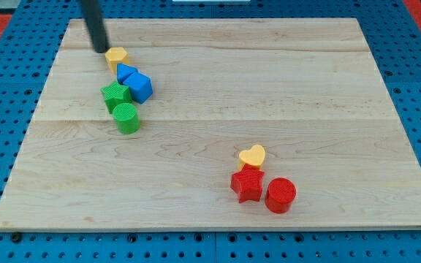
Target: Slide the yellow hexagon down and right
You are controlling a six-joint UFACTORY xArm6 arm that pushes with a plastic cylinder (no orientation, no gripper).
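Observation:
The yellow hexagon [116, 55] lies near the board's upper left. My tip [100, 50] stands just to its upper left, close to it or touching it; I cannot tell which. Right below the hexagon sit two blue blocks: a triangular one [126, 73] and a cube [139, 87]. A green star [115, 95] and a green cylinder [127, 117] lie below those.
A yellow heart [253, 155], a red star [246, 184] and a red cylinder [280, 195] cluster at the lower right of the wooden board [269, 88]. Blue pegboard surrounds the board.

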